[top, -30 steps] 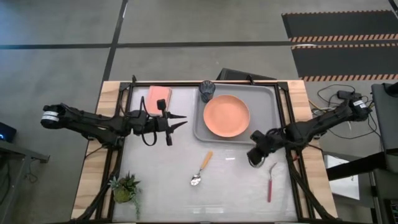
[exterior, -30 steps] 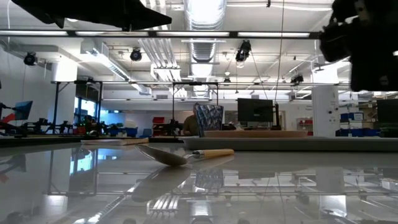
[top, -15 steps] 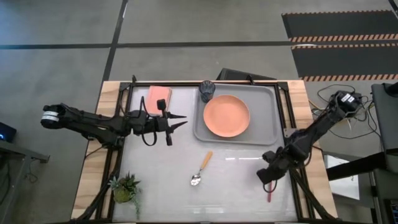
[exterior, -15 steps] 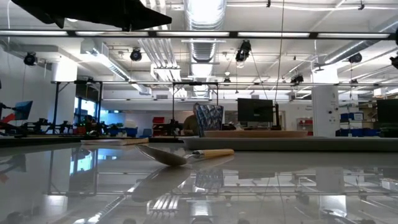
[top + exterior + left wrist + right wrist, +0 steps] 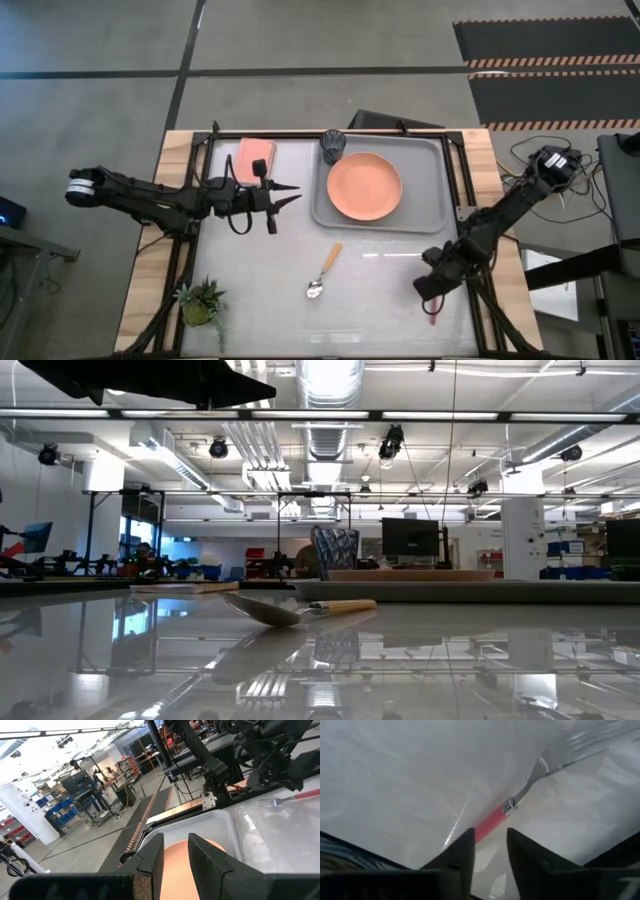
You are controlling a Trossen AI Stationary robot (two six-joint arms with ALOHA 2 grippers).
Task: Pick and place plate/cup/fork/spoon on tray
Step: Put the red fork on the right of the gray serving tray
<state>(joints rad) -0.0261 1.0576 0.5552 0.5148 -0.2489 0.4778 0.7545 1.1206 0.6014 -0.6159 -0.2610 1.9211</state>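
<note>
The fork [image 5: 520, 800] lies flat on the table near its right near corner. Its red-pink handle [image 5: 432, 314] shows below my right gripper [image 5: 430, 296]. That gripper is open and points down over the fork, one finger on each side of the handle [image 5: 487, 826]. My left gripper [image 5: 293, 195] is open and empty, above the table left of the tray. The salmon-orange plate [image 5: 364, 187] and the dark cup [image 5: 333, 146] stand on the grey tray [image 5: 430, 180]. The spoon [image 5: 322, 272] lies on the table in front of the tray and also shows in the low view [image 5: 290, 608].
A pink rectangular pad [image 5: 255, 158] lies at the far left of the table. A small potted plant [image 5: 200, 303] stands at the near left corner. The tray's right part is bare. The left wrist view shows the fork [image 5: 295, 797] and my right arm [image 5: 270, 765] farther off.
My right gripper has gone from the tray's near right corner toward the table's near edge and down over the fork, leaving the low view. In the last half second it has almost kept still.
</note>
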